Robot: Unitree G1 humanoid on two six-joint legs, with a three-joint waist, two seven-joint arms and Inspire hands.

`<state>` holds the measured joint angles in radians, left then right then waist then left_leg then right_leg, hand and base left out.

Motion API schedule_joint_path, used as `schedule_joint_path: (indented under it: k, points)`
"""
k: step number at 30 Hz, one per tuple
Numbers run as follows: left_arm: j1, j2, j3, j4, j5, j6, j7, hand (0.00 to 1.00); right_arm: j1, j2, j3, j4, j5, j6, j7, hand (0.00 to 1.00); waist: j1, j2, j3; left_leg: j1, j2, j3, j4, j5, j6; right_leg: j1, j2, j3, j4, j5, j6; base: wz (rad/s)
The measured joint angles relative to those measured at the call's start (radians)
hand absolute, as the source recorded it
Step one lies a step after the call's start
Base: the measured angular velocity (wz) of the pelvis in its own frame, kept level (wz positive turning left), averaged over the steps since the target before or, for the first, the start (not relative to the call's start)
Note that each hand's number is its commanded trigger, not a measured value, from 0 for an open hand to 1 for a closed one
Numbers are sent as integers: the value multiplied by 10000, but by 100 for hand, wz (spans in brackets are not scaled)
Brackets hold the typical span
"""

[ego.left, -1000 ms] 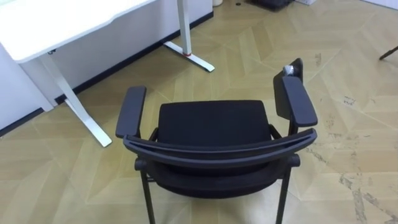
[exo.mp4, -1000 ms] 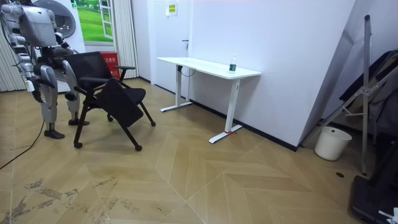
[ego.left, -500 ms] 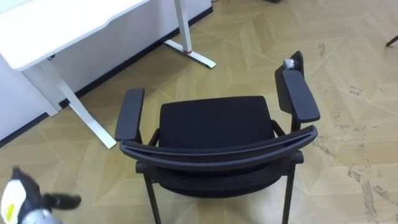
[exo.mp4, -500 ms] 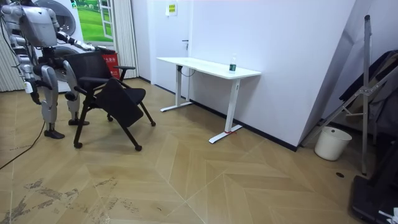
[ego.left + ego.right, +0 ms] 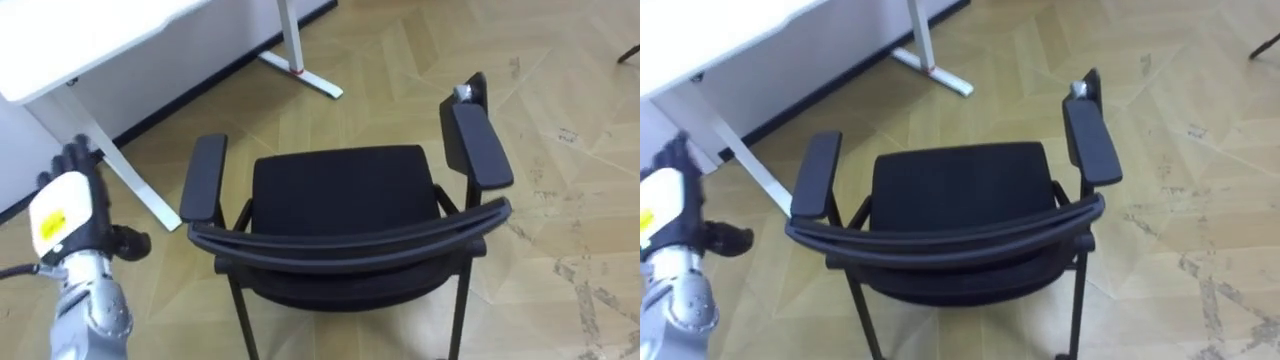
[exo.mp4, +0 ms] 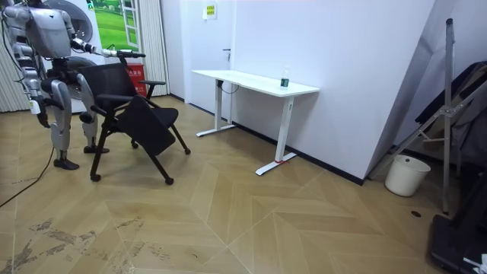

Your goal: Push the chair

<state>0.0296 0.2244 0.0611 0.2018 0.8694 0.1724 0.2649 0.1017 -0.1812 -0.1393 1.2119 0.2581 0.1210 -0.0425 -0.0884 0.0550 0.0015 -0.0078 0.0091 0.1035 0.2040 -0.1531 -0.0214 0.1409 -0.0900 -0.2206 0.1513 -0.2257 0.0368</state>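
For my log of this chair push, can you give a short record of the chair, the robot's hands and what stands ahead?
chair: black, with armrests, upright on the wooden floor, its back toward the robot
left hand: open, held up left of the chair, apart from it
right hand: low at the robot's side in the room view
desk: white, ahead and left of the chair

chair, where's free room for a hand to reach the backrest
Free: the floor strip between left armrest and desk leg, to the right of the left hand; the bare seat; open floor beyond the right armrest. Tightest by the desk leg.
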Motion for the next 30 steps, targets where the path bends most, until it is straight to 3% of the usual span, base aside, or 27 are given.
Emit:
schedule_joint_path:
  k: [3,4,7,9,15,19,23,24,30]
  points:
    - [8,237,-627,-306,181,217,-903,0,-197,-45,0,141,-72,-26,15,0,-202,28,-14,26,-1,2,-41,0,-1,-9,0,1,-1,0,0,0]
    - [-2,441,-958,-315,220,301,-1316,0,-305,-90,-2,391,-101,-73,13,0,-273,73,-23,28,-2,2,-41,0,-1,-11,-1,0,-1,2,-1,0]
    - [-11,723,-1419,-510,328,554,-2376,0,-504,-152,-3,756,-114,-191,19,0,-450,204,11,24,-3,3,-56,0,-1,-20,-3,0,-2,3,-2,0]
    - [-11,880,-1477,-712,359,733,-3023,0,-553,-198,-28,795,-240,-191,37,0,-562,301,52,-17,-3,-2,-53,0,-1,-49,-6,-7,0,3,-2,0]
    - [-22,1568,-1642,-1635,419,1505,-5507,0,-713,-331,-114,979,-569,-112,136,0,-745,412,25,-58,-5,-21,-8,0,-1,-70,-9,-15,12,3,-2,0]
    - [-261,1998,-1646,-2346,513,1958,-7244,0,-757,-555,-422,1070,-726,-102,217,0,-747,629,135,-161,-13,-51,191,-23,31,-66,-25,-21,43,3,-1,2]
    - [-641,2481,-1633,-3466,665,2097,-8459,0,-777,-633,-424,1219,-722,-114,434,0,-673,730,142,-292,-12,-119,337,-28,39,-126,-25,-1,74,-4,4,5]
    - [-646,2590,-1635,-3828,687,2102,-8751,0,-817,-633,-421,1278,-701,-151,466,0,-681,840,64,-323,-21,-140,371,-33,48,-132,-26,0,71,-4,6,4]
    - [-651,2743,-1636,-5018,874,2208,-10257,0,-817,-682,-497,1483,-649,-247,464,0,-686,898,50,-314,-28,-235,373,-33,48,-124,-31,-25,152,-14,12,2]
